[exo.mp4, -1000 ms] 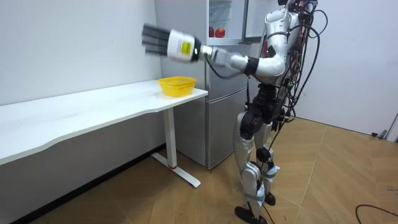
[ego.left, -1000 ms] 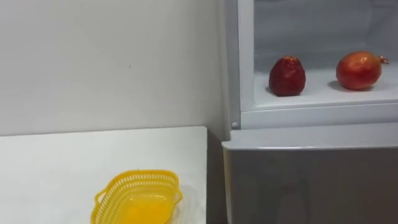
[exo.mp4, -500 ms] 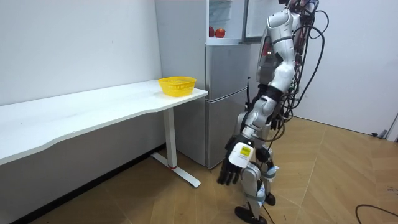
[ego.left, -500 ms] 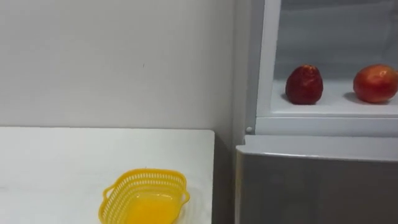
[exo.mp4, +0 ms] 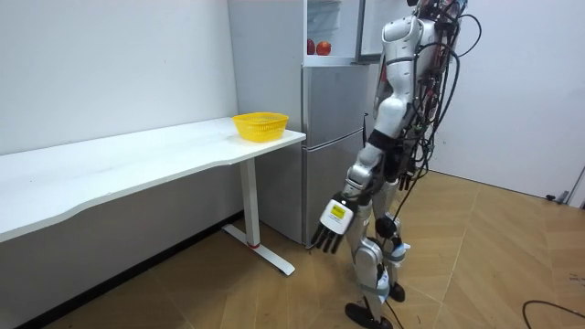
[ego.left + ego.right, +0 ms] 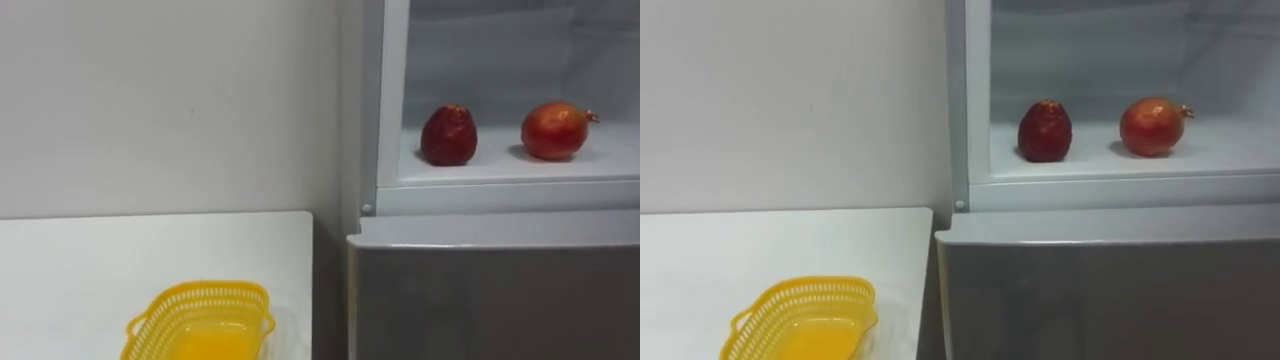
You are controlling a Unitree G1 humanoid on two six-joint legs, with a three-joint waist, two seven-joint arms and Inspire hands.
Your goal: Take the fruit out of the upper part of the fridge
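Left hand [image 5: 331,219] hangs low by the robot's leg in the room view, fingers straight and holding nothing; the robot stands before the fridge [image 5: 334,146]. In the left eye view, a dark red fruit [image 6: 447,135] and a pomegranate [image 6: 553,130] sit apart on the upper shelf [image 6: 500,165]. Both look firm, light and apt to roll, so cup one round its middle. Both eye views show a yellow basket [image 6: 800,320] on the desk [image 6: 700,250].

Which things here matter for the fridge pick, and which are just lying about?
Job: red fruit, pomegranate, upper fridge, left hand hanging open.
Just about: basket (maybe a drop spot), table, lower door.
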